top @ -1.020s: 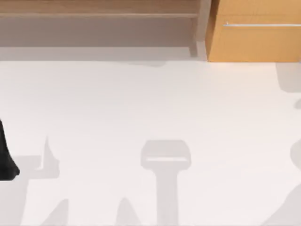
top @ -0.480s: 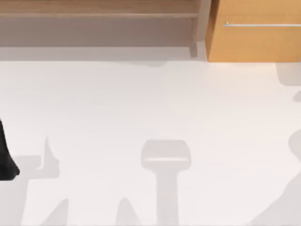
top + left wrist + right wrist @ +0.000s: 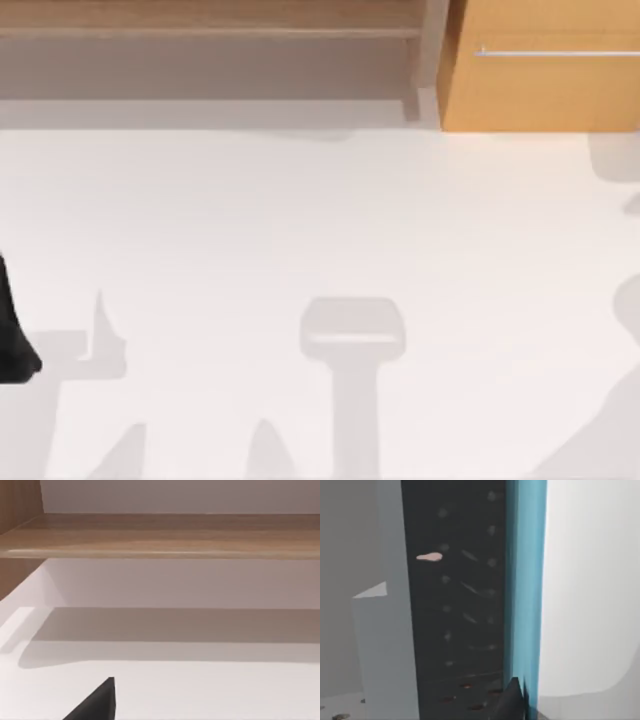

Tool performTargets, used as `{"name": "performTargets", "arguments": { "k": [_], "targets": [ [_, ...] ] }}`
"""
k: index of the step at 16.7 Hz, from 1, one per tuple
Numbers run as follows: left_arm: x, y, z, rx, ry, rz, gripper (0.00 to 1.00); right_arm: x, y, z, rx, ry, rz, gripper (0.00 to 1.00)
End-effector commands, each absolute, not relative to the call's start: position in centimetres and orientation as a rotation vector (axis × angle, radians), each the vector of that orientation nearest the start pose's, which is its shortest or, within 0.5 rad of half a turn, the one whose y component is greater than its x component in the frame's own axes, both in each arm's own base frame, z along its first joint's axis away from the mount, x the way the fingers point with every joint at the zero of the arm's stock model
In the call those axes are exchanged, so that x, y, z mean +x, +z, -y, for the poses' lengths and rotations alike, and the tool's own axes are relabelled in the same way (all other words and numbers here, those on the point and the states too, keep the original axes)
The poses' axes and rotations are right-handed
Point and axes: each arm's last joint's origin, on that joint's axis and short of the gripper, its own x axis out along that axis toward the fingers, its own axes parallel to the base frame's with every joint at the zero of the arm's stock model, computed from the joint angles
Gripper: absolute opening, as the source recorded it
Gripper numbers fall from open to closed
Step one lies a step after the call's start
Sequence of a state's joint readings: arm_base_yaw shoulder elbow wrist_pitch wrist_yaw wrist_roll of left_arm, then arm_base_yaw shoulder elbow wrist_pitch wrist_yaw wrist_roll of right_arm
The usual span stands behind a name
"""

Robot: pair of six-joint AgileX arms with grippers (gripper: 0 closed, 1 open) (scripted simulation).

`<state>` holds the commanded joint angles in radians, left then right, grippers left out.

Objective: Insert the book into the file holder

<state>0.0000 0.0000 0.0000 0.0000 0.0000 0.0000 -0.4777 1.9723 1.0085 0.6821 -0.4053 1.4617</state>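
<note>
In the right wrist view the book (image 3: 525,580) shows as a tall teal strip running up the picture, close to the camera. A black tip of my right gripper (image 3: 514,701) lies against its lower end, shut on it. Beside the book is a dark speckled face (image 3: 455,605) and a pale grey panel (image 3: 390,640); I cannot tell whether these belong to the file holder. My left arm (image 3: 12,335) is parked at the table's left edge, and a black part of the left gripper (image 3: 95,705) hangs over the white table.
A wooden shelf (image 3: 210,25) runs along the back of the white table (image 3: 320,230), and an orange cabinet with a metal handle (image 3: 540,70) stands at the back right. Grey shadows lie across the front and the right edge of the table.
The shadows at the table's right edge have shifted, the front one spreading a little to the left. The left arm has stayed still.
</note>
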Motion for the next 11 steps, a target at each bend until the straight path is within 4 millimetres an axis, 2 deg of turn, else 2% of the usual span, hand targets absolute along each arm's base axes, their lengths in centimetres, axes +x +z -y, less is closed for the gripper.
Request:
{"name": "performTargets", "arguments": {
  "k": [5,11],
  "targets": [
    [10.57,16.00,0.12,0.000,0.000,0.000,1.00,37.11,14.83,17.48,1.561,-0.236,-0.177,0.98],
    [10.57,16.00,0.12,0.000,0.000,0.000,1.00,37.11,14.83,17.48,1.561,-0.236,-0.177,1.00]
  ]
}}
